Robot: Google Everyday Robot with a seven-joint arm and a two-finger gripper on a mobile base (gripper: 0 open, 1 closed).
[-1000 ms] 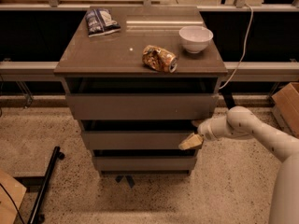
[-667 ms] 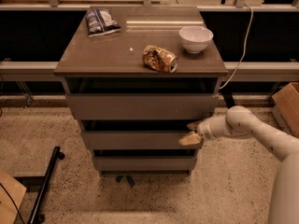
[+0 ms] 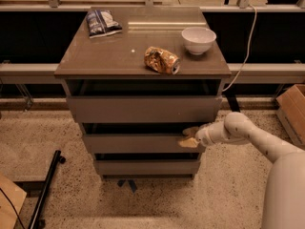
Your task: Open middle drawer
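The cabinet (image 3: pixel 143 56) has three grey-brown drawer fronts. The middle drawer (image 3: pixel 138 143) is the second front, flat and without a handle, with a dark gap above it. My gripper (image 3: pixel 189 136) is at the right end of that front's top edge. One tan finger sits in the gap behind the edge and the other lies across the face, and the gripper is half open. The white arm (image 3: pixel 248 135) reaches in from the lower right. The top drawer (image 3: pixel 143 109) stands out a little further than the middle one. The bottom drawer (image 3: pixel 145 167) is below.
On the cabinet top lie a blue chip bag (image 3: pixel 101 22), a crushed can (image 3: pixel 162 60) and a white bowl (image 3: pixel 198 39). A cardboard box (image 3: pixel 291 109) stands on the floor at right. A black bar (image 3: pixel 47 187) lies on the floor at left. A cable (image 3: pixel 243 46) hangs at right.
My gripper has shifted a little left and down along the middle drawer's top edge. The drawer front shows no clear movement.
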